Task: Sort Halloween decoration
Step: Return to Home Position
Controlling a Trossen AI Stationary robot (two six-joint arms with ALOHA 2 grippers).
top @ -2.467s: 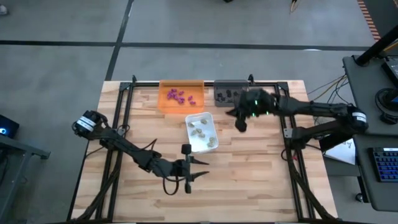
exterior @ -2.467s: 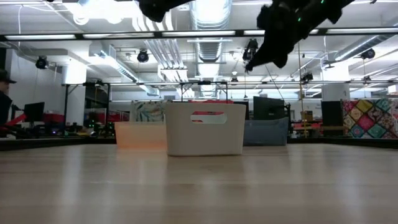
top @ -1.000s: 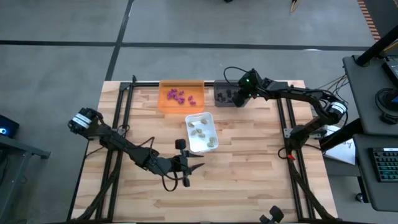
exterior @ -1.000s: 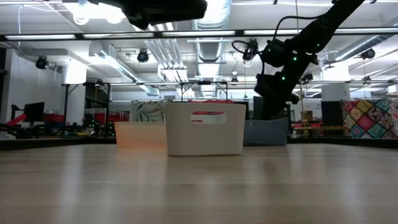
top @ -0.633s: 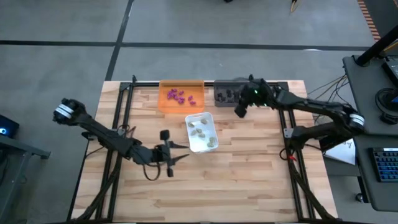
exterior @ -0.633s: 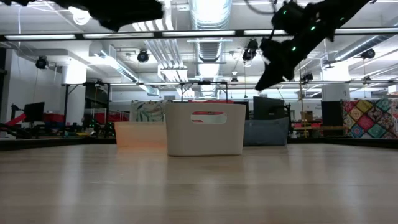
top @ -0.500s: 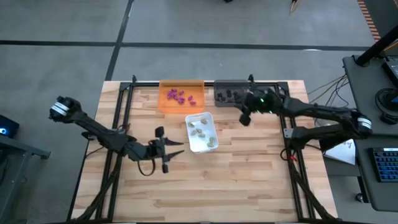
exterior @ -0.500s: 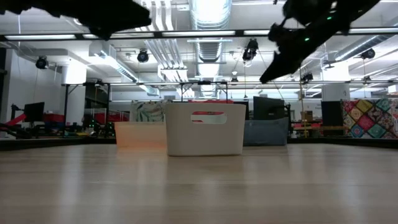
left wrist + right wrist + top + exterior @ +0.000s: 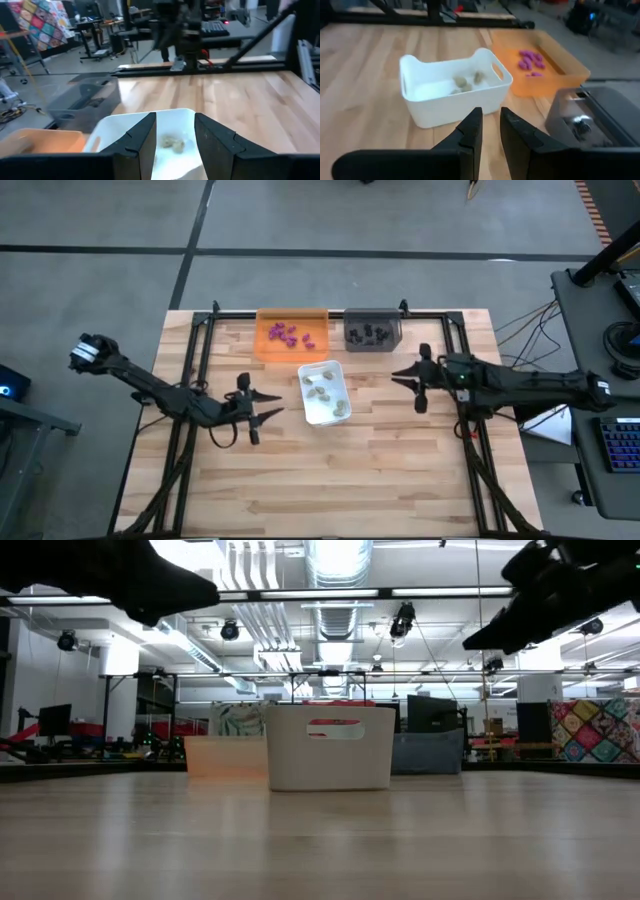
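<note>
The Halloween decoration lies sorted in three trays at the table's far middle. Purple pieces [image 9: 290, 334] lie in the orange tray [image 9: 262, 340], black pieces [image 9: 370, 333] in the grey tray [image 9: 395, 338], and pale beige pieces [image 9: 322, 388] in the white tray [image 9: 312, 417]. My left gripper [image 9: 275, 404] hovers left of the white tray, open and holding nothing; it points at the tray [image 9: 175, 120]. My right gripper [image 9: 397, 376] hovers right of the white tray and points left at it [image 9: 491, 112]. A narrow gap shows between its fingers, with nothing in it.
Black frame rails [image 9: 200, 360] run along the table's left, right and far sides. In the low view the white tray [image 9: 330, 747] stands in front of the orange tray [image 9: 225, 755] and the grey tray [image 9: 430, 752]. Bare wood [image 9: 330, 480] fills the near half.
My left gripper has drawn back toward the table's left and far edges, away from the near middle. My right gripper has left the grey tray, gone toward the near and right edges, and tilted up a little to point at the white tray. The trays stay put.
</note>
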